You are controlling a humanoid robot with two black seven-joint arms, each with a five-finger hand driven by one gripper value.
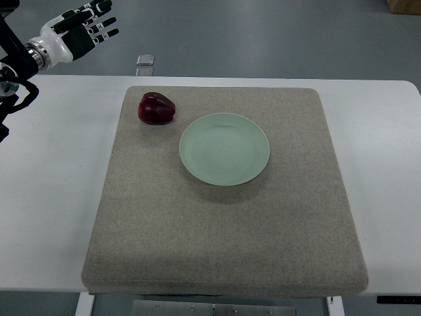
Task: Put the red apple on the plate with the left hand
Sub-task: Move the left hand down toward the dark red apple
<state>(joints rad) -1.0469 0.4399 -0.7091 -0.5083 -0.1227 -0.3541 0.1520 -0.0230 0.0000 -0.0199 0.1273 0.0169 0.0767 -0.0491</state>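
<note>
A dark red apple lies on the grey mat near its far left corner. A pale green plate sits on the mat just right of the apple, a short gap between them, and holds nothing. My left hand is at the upper left, raised beyond the table's far edge, well left of and behind the apple. Its fingers are spread and hold nothing. The right arm does not show.
The mat lies on a white table. Two small grey blocks lie on the floor beyond the table's far edge. A brown box corner shows at the top right.
</note>
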